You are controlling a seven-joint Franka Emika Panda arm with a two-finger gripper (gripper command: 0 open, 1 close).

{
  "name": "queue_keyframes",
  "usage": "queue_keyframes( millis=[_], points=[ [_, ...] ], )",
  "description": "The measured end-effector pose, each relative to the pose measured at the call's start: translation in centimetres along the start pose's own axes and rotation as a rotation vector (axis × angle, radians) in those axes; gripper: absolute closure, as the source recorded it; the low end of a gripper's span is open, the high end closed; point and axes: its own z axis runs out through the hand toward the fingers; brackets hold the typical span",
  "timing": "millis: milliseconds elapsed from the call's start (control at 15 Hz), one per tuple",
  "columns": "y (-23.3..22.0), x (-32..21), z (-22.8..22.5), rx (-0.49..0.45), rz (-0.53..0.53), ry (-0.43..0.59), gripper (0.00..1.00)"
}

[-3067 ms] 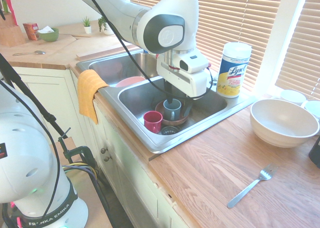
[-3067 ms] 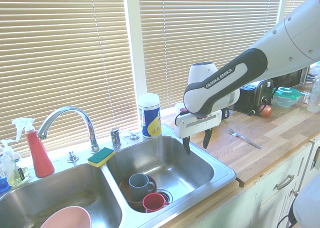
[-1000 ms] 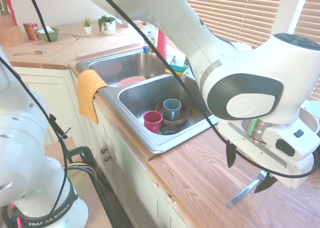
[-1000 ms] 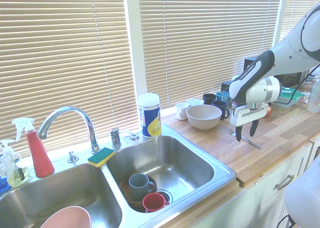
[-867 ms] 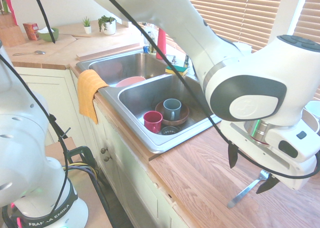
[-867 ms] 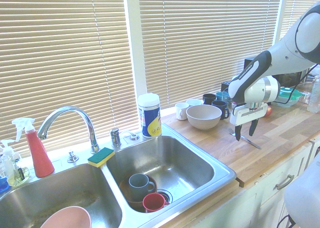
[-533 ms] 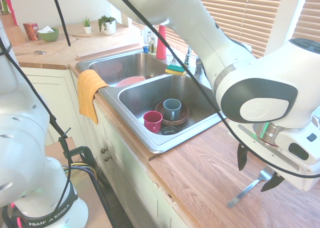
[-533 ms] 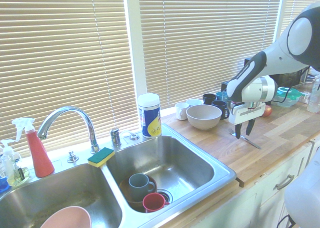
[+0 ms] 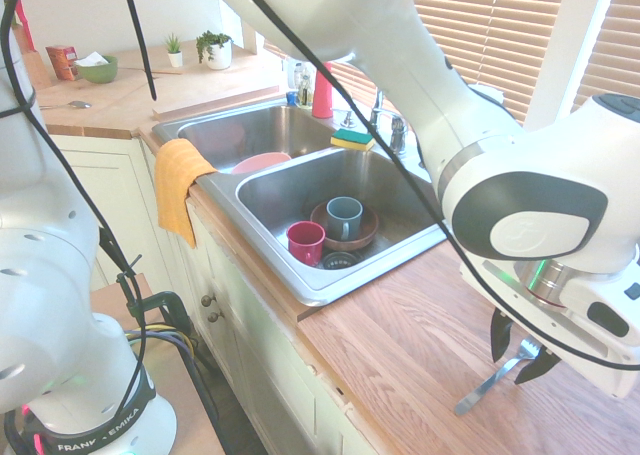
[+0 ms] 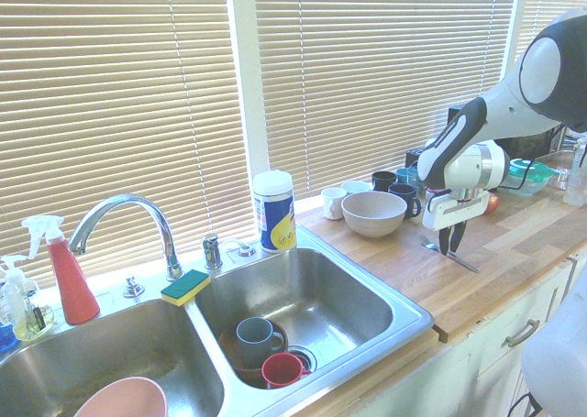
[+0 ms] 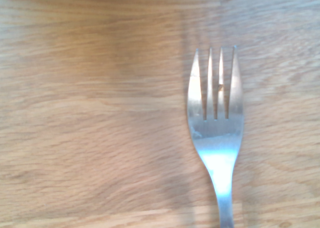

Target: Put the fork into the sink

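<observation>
Fork point(image 9: 490, 383) lies on the wooden countertop point(image 10: 404, 289) directly below the gripper point(image 9: 520, 355), its 4 tines and neck near the fingertips and its handle reaching out past them toward the counter's front edge. The gripper points down with its 2 dark fingers parted, 1 to each side of the fork's neck; whether either touches the metal, I cannot tell. Beside the gripper, toward the window, stand a wide beige bowl point(image 10: 373, 213) and several mugs. Farther from it, past the bowl, is the 2-basin steel sink point(image 10: 307, 293). The basin nearer the gripper holds 1 blue-gray mug point(image 9: 344, 218) in a brown bowl point(image 9: 367, 231) and 1 red mug point(image 9: 305, 243).
</observation>
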Motion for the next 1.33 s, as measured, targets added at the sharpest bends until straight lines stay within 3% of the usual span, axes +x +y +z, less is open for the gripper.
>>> queue_keyframes(
  millis=[733,1333],
  points=[
    [-0.1,0.0,-0.3,0.009,-0.005,0.004,1.0],
    [-3.2,-2.4,-13.8,0.124,-0.04,0.067,1.0]
  ],
)
